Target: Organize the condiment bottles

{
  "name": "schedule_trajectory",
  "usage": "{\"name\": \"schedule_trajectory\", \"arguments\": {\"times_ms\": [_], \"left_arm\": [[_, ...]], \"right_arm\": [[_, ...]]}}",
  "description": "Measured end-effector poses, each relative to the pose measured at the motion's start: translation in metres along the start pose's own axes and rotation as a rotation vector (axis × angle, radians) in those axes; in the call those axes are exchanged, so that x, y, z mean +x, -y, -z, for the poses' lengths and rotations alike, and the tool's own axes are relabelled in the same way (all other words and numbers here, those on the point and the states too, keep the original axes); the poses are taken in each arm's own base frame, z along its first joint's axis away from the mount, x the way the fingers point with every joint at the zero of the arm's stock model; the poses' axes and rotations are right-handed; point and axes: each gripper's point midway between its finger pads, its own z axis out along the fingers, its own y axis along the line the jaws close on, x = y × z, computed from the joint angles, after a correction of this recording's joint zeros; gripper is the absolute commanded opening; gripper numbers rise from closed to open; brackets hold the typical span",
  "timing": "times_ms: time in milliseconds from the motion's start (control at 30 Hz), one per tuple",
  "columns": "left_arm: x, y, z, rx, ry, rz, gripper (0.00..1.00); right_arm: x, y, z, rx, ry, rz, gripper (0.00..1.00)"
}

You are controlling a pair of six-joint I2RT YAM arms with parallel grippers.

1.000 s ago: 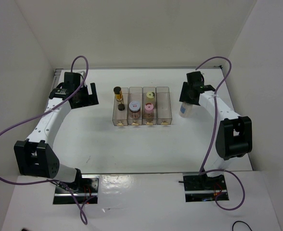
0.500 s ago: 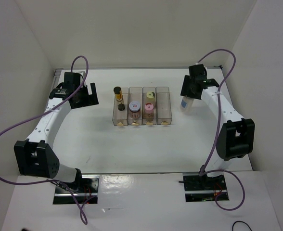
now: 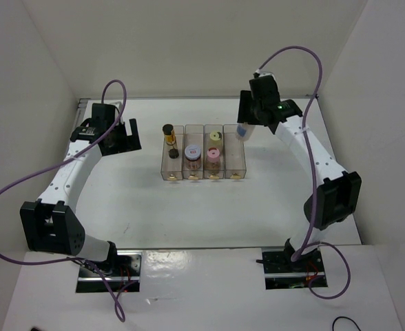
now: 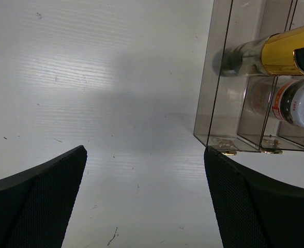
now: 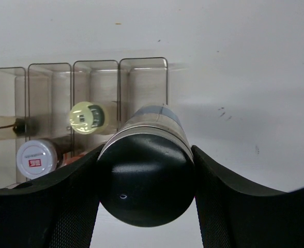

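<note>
Where the grey-lidded jar (image 3: 242, 129) hangs: over the rightmost slot of the clear rack (image 3: 234, 165).
Rack contents: amber bottle (image 3: 168, 134) leftmost; white-lidded jar (image 3: 192, 153) next; cream jar (image 3: 215, 136) and pink jar (image 3: 213, 153) share the third.
Right jaws: pinching the grey-lidded jar.
Left jaws: spread wide, left of the rack.
Jar look: dark lid, blue label.

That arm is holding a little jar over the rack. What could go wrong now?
The jar in the right gripper hangs near the empty end slot of the rack. Lowered off-centre, it could catch the thin wall and tip the rack, or bump the yellow-lidded jar next door.
</note>
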Motion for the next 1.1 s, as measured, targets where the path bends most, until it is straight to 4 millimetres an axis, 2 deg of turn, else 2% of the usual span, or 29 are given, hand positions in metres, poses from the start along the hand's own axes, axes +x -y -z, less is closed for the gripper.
{"name": "schedule_trajectory", "arguments": {"times_ms": [133,233,667,1000,1100], "left_arm": [[0.000,0.000,0.000,0.000,0.000,0.000,1.00],[0.000,0.000,0.000,-0.001,0.001,0.000,1.00],[-0.001,0.000,0.000,0.000,0.004,-0.001,1.00],[0.000,0.000,-0.003,-0.002,-0.003,-0.001,1.00],[0.002,-0.001,-0.007,-0.005,-0.016,0.000,1.00]], "right_arm": [[0.008,-0.022,-0.008,-0.029,-0.025,0.035,0.39],[0.020,-0.030,-0.018,-0.032,-0.060,0.055,0.39],[0.040,-0.033,-0.036,-0.021,-0.100,0.074,0.39],[0.077,-0.030,-0.067,0.005,-0.185,0.098,0.39],[0.080,-0.031,-0.072,0.004,-0.186,0.099,0.39]]}}
